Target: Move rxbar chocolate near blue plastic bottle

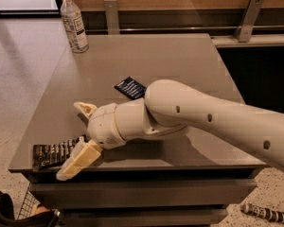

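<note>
Surface: grey table (189, 56), wood-panel wall behind.
Gripper (72, 140): low over the near-left corner, 2 fingers (80, 159) spread wide, gripping nothing.
Rxbar chocolate (52, 154): flat along the near edge at the near-left corner, right end between the fingers.
Blue plastic bottle (74, 22): upright at the far-left corner, well apart from the bar.
Hidden: bar's right end behind the near finger, contact unclear; navy packet (129, 87) partly behind the arm (217, 122).
</note>
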Available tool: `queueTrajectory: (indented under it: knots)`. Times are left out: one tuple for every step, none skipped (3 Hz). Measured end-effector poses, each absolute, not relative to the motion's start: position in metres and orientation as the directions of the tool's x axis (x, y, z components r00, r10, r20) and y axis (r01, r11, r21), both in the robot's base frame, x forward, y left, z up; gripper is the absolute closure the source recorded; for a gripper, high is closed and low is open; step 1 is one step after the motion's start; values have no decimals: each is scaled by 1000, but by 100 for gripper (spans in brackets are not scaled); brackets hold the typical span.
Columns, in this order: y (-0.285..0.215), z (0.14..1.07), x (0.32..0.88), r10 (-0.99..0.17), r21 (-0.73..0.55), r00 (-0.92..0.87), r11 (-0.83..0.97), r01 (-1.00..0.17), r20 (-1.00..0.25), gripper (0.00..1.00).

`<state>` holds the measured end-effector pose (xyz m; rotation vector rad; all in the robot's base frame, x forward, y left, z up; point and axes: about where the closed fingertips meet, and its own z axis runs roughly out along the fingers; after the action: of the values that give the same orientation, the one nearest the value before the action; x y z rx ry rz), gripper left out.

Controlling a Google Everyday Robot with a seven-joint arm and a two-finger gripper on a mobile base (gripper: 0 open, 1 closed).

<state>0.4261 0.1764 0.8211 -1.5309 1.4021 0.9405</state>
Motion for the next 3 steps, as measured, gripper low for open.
queueTrajectory:
  knots:
    - [178,826,427,-358,-95,81,23,-995,-930,0]
    - [178,826,427,-357,-95,79,28,-995,-931,0]
    - [180,827,425,-358,-98,84,23,-995,-930,26]
